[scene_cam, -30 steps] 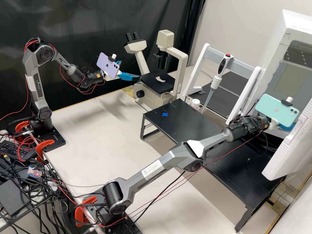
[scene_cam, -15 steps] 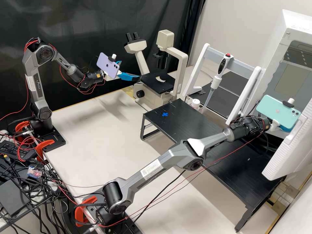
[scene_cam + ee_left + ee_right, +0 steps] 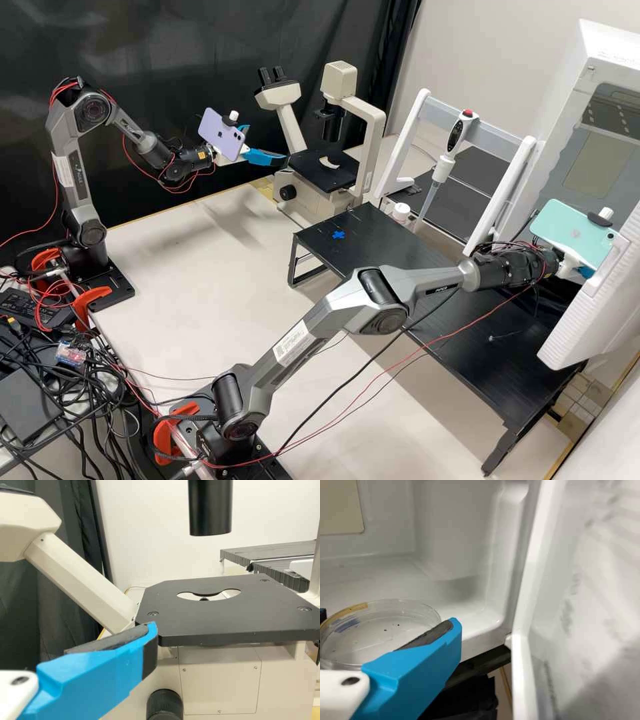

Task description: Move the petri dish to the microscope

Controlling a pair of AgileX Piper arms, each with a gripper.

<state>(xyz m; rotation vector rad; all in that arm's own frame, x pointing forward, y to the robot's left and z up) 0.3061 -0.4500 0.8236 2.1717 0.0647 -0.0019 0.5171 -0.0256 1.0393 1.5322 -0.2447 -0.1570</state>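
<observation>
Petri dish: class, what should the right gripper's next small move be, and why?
Probably ease the petri dish slowly out past the open door: the right gripper appears clamped around its rim, the door stands close beside, and the microscope stage bears no dish.

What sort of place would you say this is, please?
Most likely a biology laboratory: there is a microscope, a pipette held upright in a stand, and a clear petri dish.

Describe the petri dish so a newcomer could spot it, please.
Find the white cabinet with its door open. The right wrist view shows the petri dish at its opening: clear and round, set apart from white walls by a tan strip and blue mark.
</observation>
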